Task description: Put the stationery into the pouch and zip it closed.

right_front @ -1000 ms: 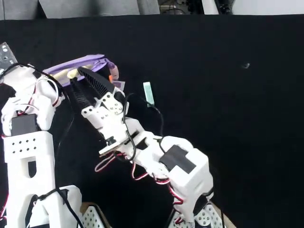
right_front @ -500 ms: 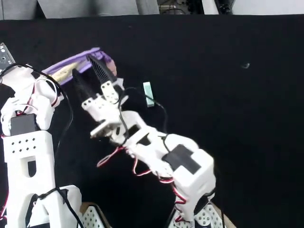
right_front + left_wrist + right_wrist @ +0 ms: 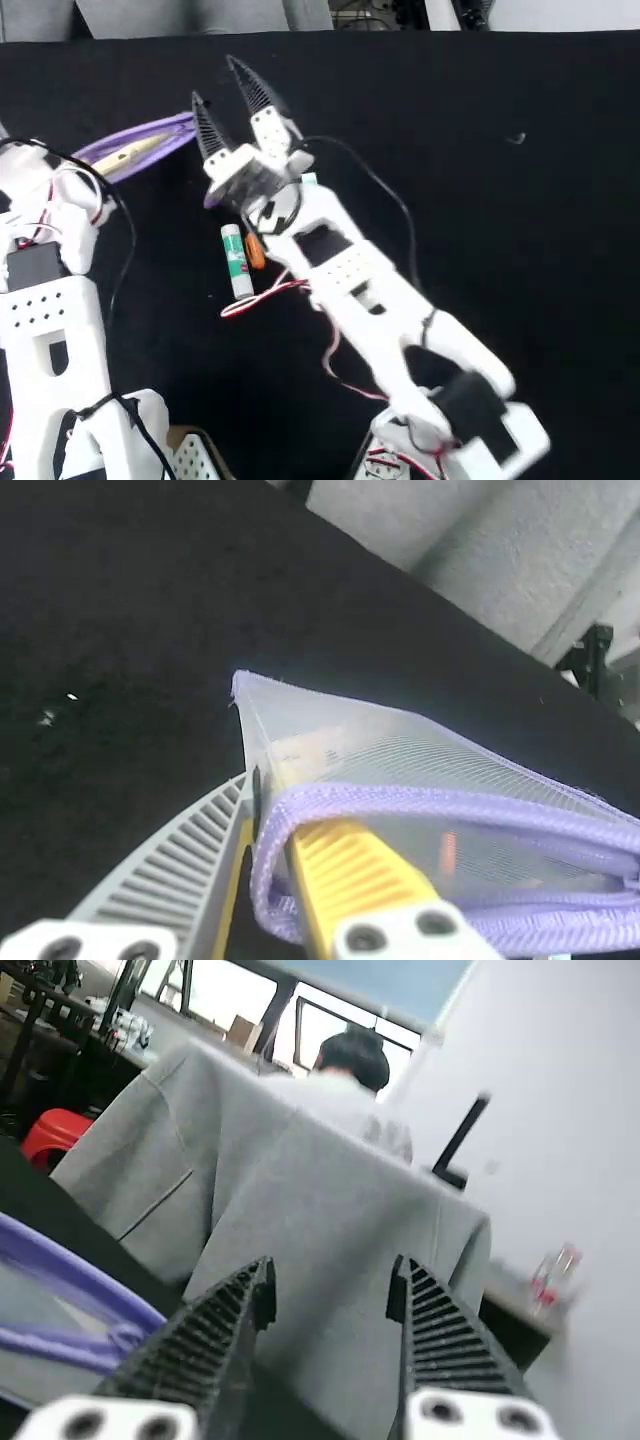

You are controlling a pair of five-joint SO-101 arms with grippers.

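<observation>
We log the left tool clenched on the pouch rim, likely keeping the mouth accessible. The right tool is released and empty beside the pouch. The glue stick and an orange item lie on the surface, not yet loaded.

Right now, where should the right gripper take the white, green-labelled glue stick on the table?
Come down on the white, green-labelled glue stick, spanning its narrow width at the end nearer the arm bases; it lies flat, and a small orange piece crowds its far half.
</observation>
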